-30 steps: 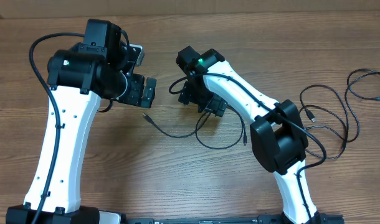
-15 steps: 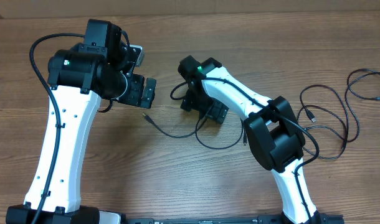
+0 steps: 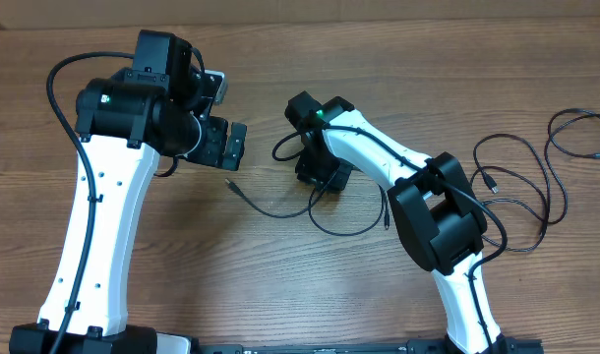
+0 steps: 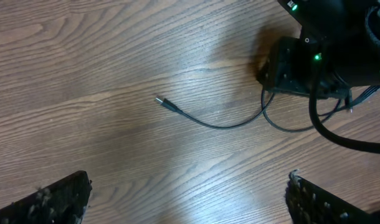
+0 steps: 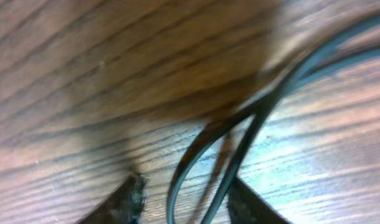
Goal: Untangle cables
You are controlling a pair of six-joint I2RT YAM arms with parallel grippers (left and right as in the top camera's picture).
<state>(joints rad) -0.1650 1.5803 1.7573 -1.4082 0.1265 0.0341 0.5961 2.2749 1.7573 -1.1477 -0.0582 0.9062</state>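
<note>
Your right gripper (image 5: 187, 202) was closing astride two strands of the black cable (image 5: 258, 115) near the centre of the worktop (image 3: 280, 295), its plug end (image 4: 160, 99) lying toward your wide-open, empty left gripper (image 4: 190, 205).

Over the last second the right tool (image 3: 321, 178) has been carried lower in the overhead view, toward the near edge of the counter (image 3: 280, 285). Its fingers have also been closing, so that its outline is drawn in and the part once jutting to its right is no longer seen. The wrist housing (image 3: 316, 110) has been shifted slightly the same way. The tool is now set closer over the upturned bend of the cable (image 3: 280, 210). The elbow housing (image 3: 443, 216) seems to have been swung slightly, though the shift is small.
</note>
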